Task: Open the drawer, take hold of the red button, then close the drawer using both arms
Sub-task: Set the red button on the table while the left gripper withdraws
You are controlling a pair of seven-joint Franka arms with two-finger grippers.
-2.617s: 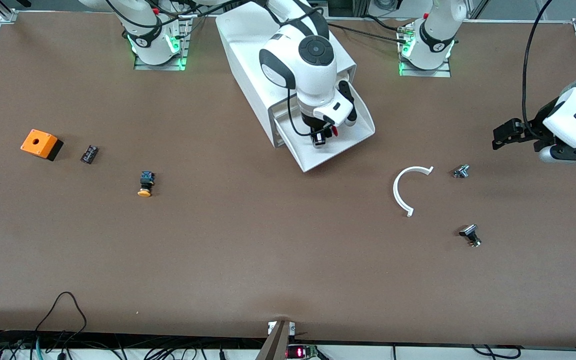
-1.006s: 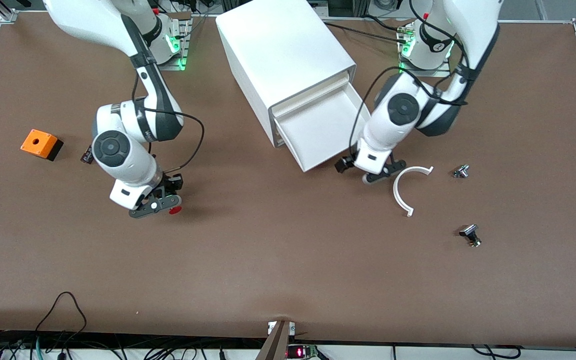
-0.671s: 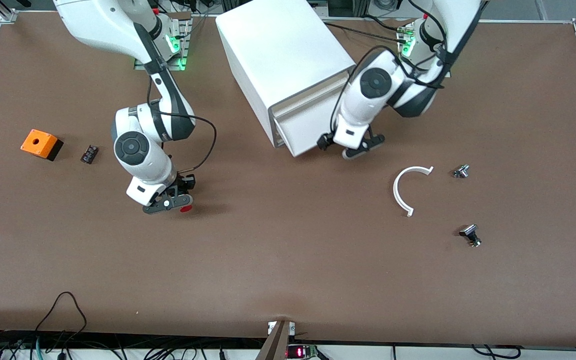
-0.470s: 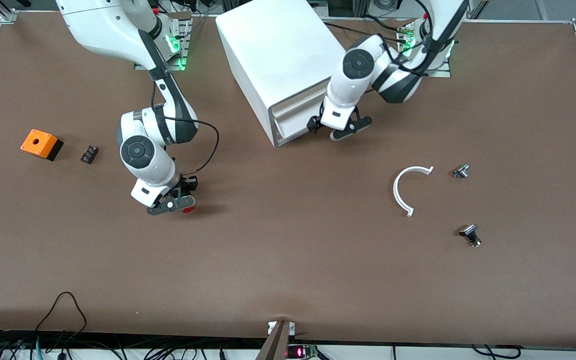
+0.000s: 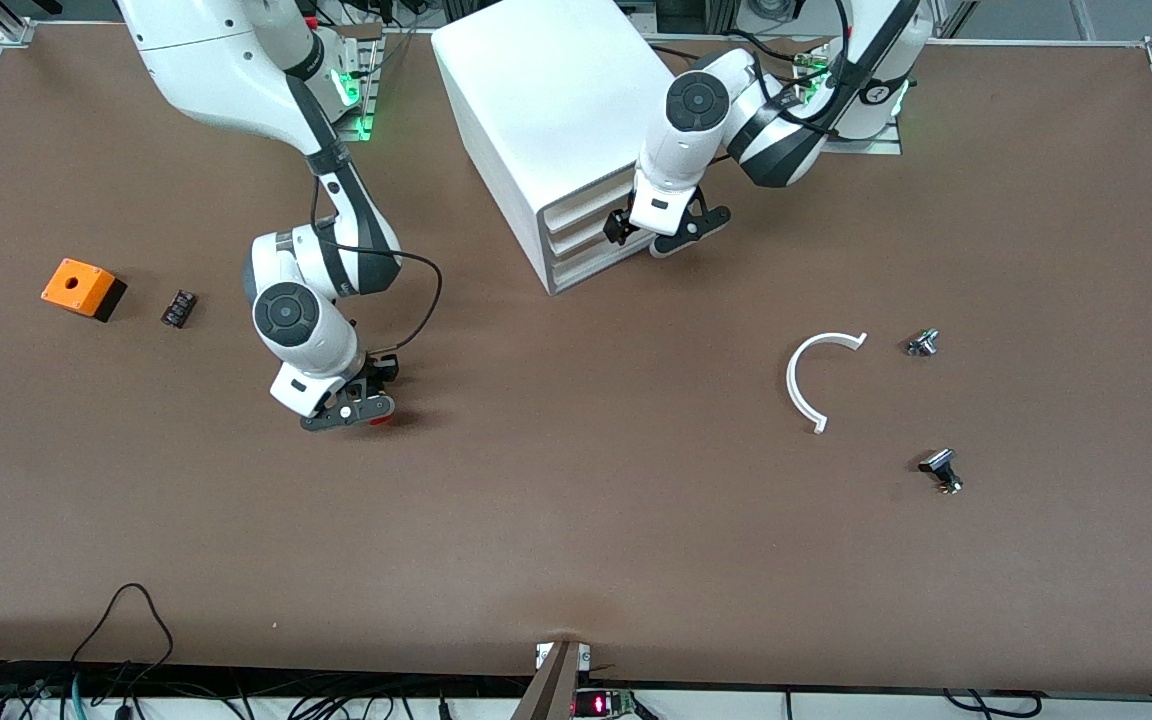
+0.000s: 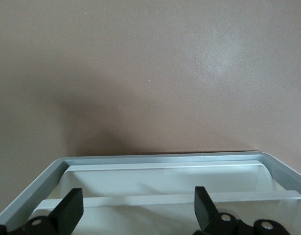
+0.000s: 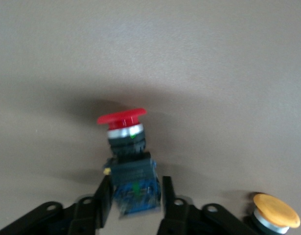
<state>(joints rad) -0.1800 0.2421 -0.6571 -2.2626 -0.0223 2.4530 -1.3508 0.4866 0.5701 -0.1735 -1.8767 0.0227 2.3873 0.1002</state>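
Front view: I see my left hand (image 5: 663, 226), wide open, has pushed the drawer (image 5: 591, 240) shut; my right hand (image 5: 356, 405) at eight o'clock is loosening around the button (image 7: 128, 156).

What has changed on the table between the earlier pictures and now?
The left gripper pushed the drawer shut into the cabinet. The right gripper carried the red button from the drawer down to the table, beside the yellow button. The orange box and white arc stayed put.
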